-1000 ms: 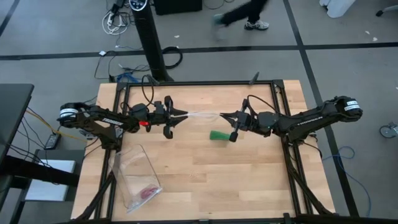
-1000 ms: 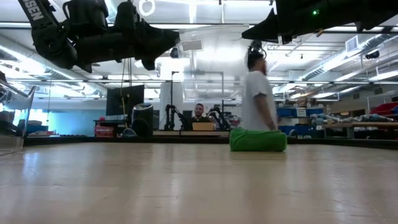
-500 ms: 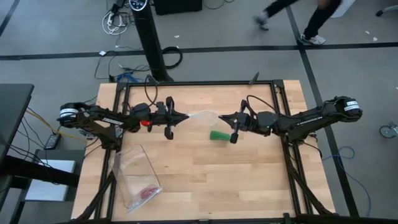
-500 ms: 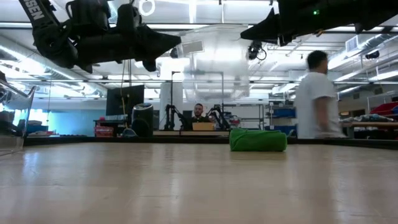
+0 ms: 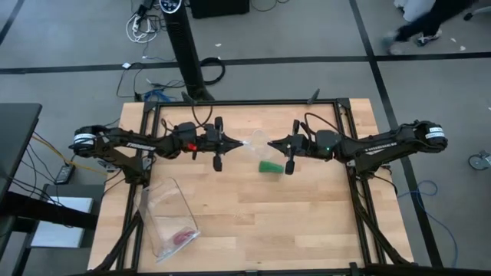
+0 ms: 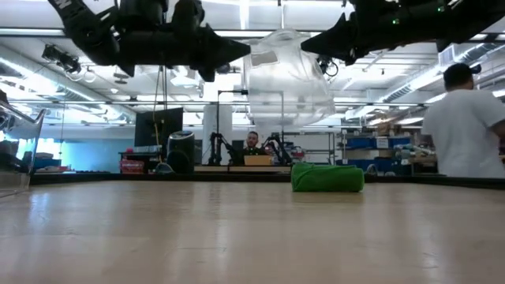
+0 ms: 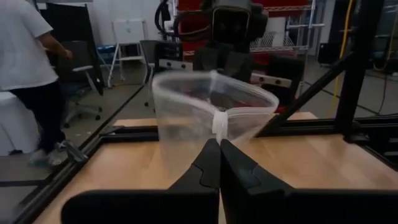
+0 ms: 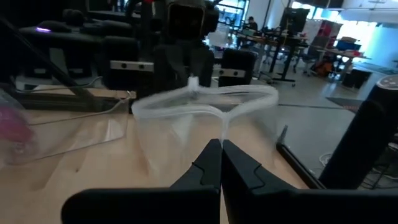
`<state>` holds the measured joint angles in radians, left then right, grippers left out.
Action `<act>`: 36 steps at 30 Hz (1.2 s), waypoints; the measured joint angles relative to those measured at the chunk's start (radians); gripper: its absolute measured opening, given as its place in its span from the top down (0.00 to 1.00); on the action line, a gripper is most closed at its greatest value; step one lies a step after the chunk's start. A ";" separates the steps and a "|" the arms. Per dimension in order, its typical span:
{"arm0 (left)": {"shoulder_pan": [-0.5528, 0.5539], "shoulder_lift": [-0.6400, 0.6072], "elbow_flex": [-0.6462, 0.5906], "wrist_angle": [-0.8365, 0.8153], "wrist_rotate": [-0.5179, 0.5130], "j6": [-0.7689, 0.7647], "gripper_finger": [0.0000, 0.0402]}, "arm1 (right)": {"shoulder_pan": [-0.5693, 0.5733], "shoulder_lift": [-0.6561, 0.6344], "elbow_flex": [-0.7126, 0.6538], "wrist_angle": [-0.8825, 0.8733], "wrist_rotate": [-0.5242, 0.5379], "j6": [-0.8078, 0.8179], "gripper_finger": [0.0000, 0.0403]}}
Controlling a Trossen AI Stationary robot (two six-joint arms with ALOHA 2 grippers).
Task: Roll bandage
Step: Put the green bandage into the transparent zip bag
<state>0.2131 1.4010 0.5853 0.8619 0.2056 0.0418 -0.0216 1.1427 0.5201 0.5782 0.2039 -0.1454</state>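
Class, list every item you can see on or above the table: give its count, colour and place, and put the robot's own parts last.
Bandage: one, bright green, rolled, lying on the table near its middle, under the held bag.
Held plastic bag: one, clear, mouth open, hanging in the air between both tools.
Second plastic bag: one, clear, at the table's near-left corner.
Pink item: one, inside that second bag.
Table: one, light wood, dark frame.
Left tool: shut on the held bag's rim.
Right tool: shut on the opposite rim.
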 joint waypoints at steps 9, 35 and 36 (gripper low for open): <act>-0.001 0.049 0.083 -0.025 -0.017 0.009 1.00 | -0.045 0.000 0.000 -0.001 -0.081 0.012 1.00; -0.011 0.195 0.215 0.032 0.033 0.008 1.00 | -0.106 0.001 0.066 -0.100 -0.196 0.014 1.00; -0.012 0.195 0.215 0.032 0.033 0.008 1.00 | -0.107 0.001 0.066 -0.093 -0.212 0.014 1.00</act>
<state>0.2012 1.5963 0.7998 0.8941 0.2382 0.0494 -0.1290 1.1435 0.5861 0.4848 -0.0082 -0.1319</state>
